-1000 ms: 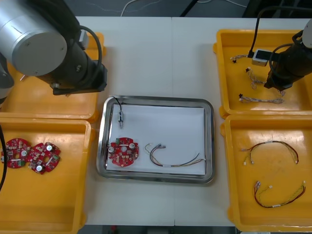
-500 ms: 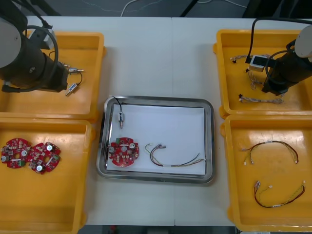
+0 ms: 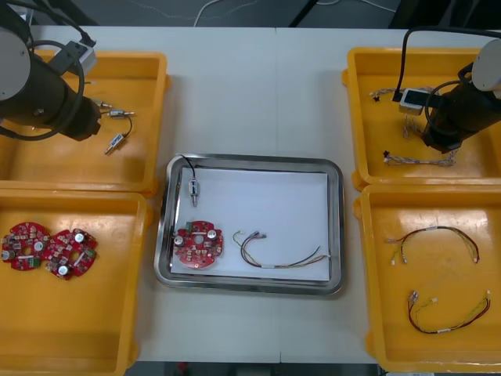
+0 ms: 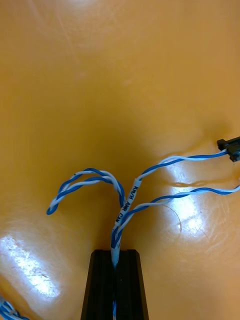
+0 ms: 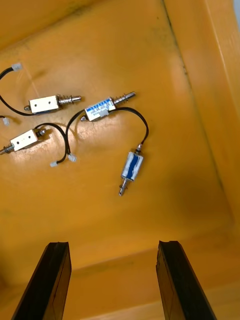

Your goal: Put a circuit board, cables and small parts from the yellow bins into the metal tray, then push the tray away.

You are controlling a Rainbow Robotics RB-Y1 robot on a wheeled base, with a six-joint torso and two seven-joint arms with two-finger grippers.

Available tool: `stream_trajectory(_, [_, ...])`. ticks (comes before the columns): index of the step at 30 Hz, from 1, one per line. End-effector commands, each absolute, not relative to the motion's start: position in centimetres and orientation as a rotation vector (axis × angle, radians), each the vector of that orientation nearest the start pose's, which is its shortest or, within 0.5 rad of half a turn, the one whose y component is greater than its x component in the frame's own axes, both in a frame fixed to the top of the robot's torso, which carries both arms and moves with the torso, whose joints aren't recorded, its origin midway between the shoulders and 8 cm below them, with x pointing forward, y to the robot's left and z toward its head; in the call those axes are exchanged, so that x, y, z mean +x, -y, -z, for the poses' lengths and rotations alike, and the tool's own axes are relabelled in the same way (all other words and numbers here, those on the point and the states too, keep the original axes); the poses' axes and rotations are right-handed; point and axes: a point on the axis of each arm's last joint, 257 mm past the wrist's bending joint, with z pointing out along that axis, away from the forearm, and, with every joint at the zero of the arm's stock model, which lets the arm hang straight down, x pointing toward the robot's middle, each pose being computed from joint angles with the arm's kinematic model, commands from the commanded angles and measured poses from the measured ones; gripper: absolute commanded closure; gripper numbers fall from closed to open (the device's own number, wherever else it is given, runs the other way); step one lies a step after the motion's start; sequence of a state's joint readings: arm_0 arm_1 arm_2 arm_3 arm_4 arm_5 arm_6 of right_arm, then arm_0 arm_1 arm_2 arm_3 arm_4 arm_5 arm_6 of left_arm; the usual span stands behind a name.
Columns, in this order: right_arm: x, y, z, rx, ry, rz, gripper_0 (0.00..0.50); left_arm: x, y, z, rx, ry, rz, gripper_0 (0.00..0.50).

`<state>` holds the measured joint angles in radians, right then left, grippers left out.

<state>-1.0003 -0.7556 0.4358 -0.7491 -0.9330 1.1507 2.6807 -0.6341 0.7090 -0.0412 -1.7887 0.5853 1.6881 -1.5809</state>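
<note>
The right gripper point(image 4: 114, 252) has its jaws clamped on a twisted blue-and-white cable point(image 4: 125, 200) above a glossy yellow plastic bin point(image 4: 125, 75). The left gripper point(image 5: 112, 245), jaws apart, hovers over small shiny metal parts point(image 5: 131, 167).

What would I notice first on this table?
Probably the shiny metal tray in the middle, a red circuit board inside, between bright yellow bins. The right gripper is shut on a twisted blue and white cable in the far right bin; the left gripper hangs open over small metal parts.
</note>
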Motion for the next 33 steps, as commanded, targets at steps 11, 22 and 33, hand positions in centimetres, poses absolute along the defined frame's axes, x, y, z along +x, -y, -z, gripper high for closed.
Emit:
stream_trajectory(11, [60.8, 37.4, 11.8, -1.476, -2.199, 0.379, 0.5, 55.3, -33.0, 12.5, 0.576, -2.367, -0.252, 0.0])
stream_trajectory(22, [57.5, 38.1, 6.6, -1.461, -2.222, 0.29, 0.5, 57.3, -30.9, 16.3, 0.617, -2.316, -0.207, 0.0])
stream_trajectory(33, [54.5, 35.4, 4.5, -1.554, -2.185, 0.313, 0.5, 57.5, -29.6, 18.3, 0.653, -2.317, -0.185, 0.0])
